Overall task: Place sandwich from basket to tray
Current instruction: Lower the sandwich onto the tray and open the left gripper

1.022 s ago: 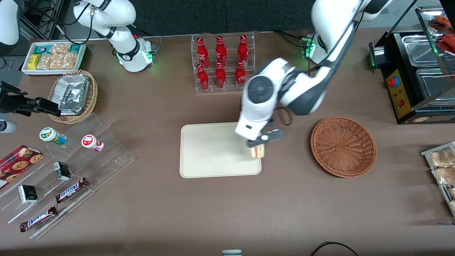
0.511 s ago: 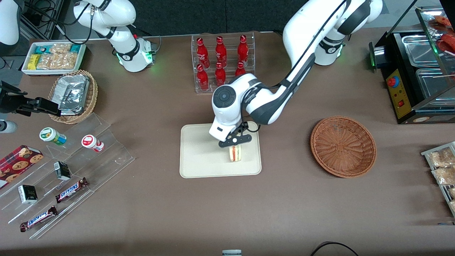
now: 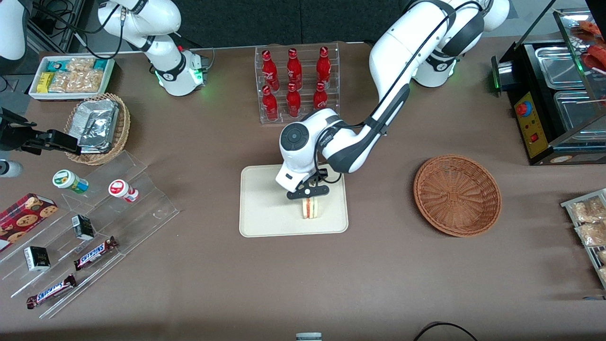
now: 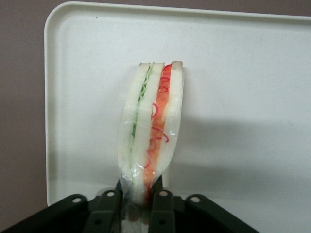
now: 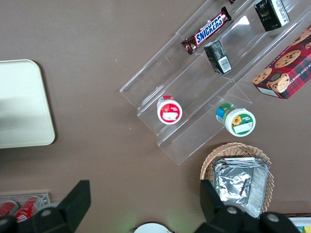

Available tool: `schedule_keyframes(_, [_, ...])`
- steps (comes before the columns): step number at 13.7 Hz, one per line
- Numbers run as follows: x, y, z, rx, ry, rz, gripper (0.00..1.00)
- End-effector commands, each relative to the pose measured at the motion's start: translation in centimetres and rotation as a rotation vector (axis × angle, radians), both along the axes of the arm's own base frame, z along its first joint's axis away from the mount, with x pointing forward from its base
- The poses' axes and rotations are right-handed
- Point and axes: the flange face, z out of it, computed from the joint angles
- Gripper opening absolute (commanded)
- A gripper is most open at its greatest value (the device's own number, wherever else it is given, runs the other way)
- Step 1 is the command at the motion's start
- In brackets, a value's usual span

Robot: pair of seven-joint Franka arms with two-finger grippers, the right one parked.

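Observation:
The sandwich [image 3: 310,208] [image 4: 151,126], a clear-wrapped wedge of white bread with red and green filling, shows against the cream tray [image 3: 265,213] [image 4: 243,73], near the tray's middle. My gripper [image 3: 308,195] [image 4: 140,194] is shut on the sandwich's narrow end, its dark fingers [image 4: 112,199] pinching the wrap on both sides. I cannot tell whether the sandwich touches the tray. The reddish-brown wicker basket [image 3: 457,194] stands beside the tray toward the working arm's end, with nothing in it.
A clear rack of red bottles [image 3: 296,83] stands farther from the camera than the tray. Acrylic steps with snack bars and cups [image 3: 90,222] and a small tan basket of foil packets [image 3: 99,128] lie toward the parked arm's end. A black warmer [image 3: 554,94] stands past the basket.
The gripper has carried the sandwich from the tray's basket-side edge further in over the tray and lowered it a good way. Its grip has not changed.

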Motion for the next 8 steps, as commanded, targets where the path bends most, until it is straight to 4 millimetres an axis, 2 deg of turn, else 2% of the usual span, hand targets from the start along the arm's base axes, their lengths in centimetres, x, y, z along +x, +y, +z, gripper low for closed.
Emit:
schedule_keyframes(1, [0.6, -0.5, 1.2, -0.001, -0.028, -0.015, 0.99])
schedule_keyframes(2, [0.9, -0.3, 2.0, -0.004, -0.034, -0.006, 0.99])
schedule_keyframes(5, [2.2, 0.6, 7.2, 0.008, -0.042, 0.031, 0.99])
schedule_keyframes(7, [3.2, 3.1, 11.6, 0.051, -0.031, 0.087, 0.99])
schedule_keyframes(8, [4.0, 5.2, 14.8, 0.05, -0.031, 0.12, 0.99])
